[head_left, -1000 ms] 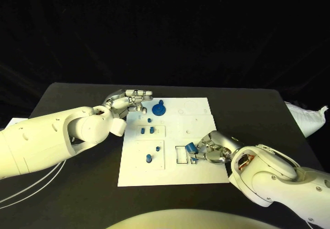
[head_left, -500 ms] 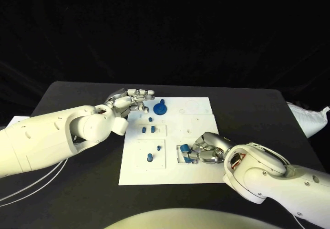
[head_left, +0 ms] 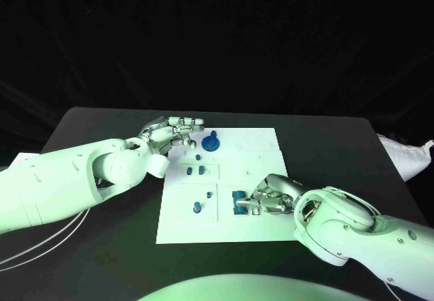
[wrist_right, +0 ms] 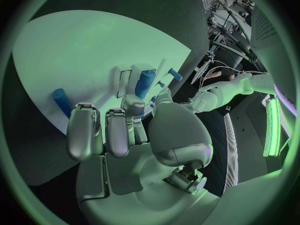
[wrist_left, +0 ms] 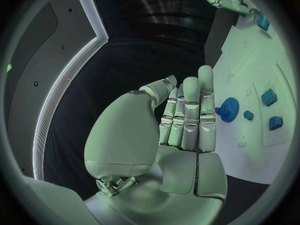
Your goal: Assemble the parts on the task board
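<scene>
The white task board (head_left: 258,163) lies in the middle of the black table. My right hand (head_left: 271,195) hovers over its near right part and pinches a blue block (head_left: 239,204) at the black-framed slot. In the right wrist view the blue block (wrist_right: 145,83) stands between a fingertip and the thumb of the right hand (wrist_right: 125,130). My left hand (head_left: 174,132) hovers at the board's far left corner, fingers straight, holding nothing. A blue gear (head_left: 209,144) stands just beside it, and the left wrist view shows the gear (wrist_left: 228,107) past the fingers of the left hand (wrist_left: 184,120).
Small blue parts sit in the board's left panels, two (head_left: 194,170) in the middle one and two (head_left: 201,200) in the near one. A white bag (head_left: 402,153) lies off the table's right edge. White cables (head_left: 36,248) hang at the left.
My right hand has shifted slightly left with the blue block, from beside the black-framed slot to over it. The left hand has barely moved.
</scene>
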